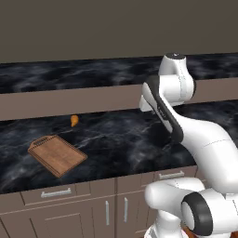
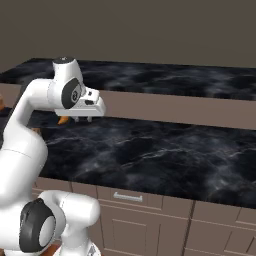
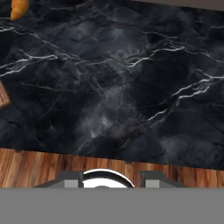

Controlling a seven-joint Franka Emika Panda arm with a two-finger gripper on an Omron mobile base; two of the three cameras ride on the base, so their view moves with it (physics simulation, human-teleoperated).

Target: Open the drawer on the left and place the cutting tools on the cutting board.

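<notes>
**Station condition**

1. End effector (image 2: 83, 119): in the right base view it hangs above the desk (image 1: 130, 139), at the 10 o'clock position of the picture. It sits well clear of the dark marbled surface. The two fingertips (image 3: 70, 178) stand spread apart with nothing between them. No object is pinched.

2. Drawer (image 1: 49, 193): in the left base view it lies under the front edge of the desk, at the 7 o'clock position. The front is flush with the neighbouring fronts, so the drawer is closed. Its horizontal silver bar handle (image 1: 56, 192) is untouched, and the end effector is well apart from it.

3. Cutting board (image 1: 58, 155): it lies flat on the desk at the 8 o'clock position of the left base view, directly above the drawer in the picture. It is turned at an angle to the desk edge, with the grooved strip toward 10 o'clock. Its top surface is bare. In the hand view only one corner of it shows, at the 9 o'clock edge.

4. Small orange object (image 1: 74, 121): it rests on the desk at 1 o'clock from the cutting board, near it but not touching. In the hand view it shows at 11 o'clock.

5. Narrower drawer (image 1: 172, 175): it is at 3 o'clock from the drawer, closed.

6. Cabinet doors (image 1: 116, 211): they are below both drawers, closed.
</notes>
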